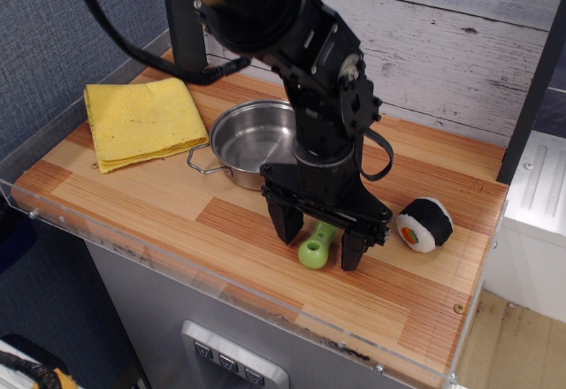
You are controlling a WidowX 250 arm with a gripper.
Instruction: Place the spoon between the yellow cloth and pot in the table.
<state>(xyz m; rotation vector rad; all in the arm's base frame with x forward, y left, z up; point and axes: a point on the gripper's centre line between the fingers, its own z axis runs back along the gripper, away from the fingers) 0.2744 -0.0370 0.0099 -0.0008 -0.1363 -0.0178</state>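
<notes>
The spoon (317, 247) lies on the table (177, 212) right of centre; only its lime-green handle shows, the grey head is hidden behind the arm. My gripper (319, 249) is open and low over the table, one finger (286, 223) left of the handle and one (353, 249) right of it. The shiny pot (249, 146) stands behind and to the left. The folded yellow cloth (141, 122) lies at the far left, a short gap from the pot's wire handle.
A toy sushi roll (423, 225) lies right of the gripper. A dark post (184, 18) stands at the back left and a plank wall behind. A clear plastic edge (177, 270) runs along the table's front.
</notes>
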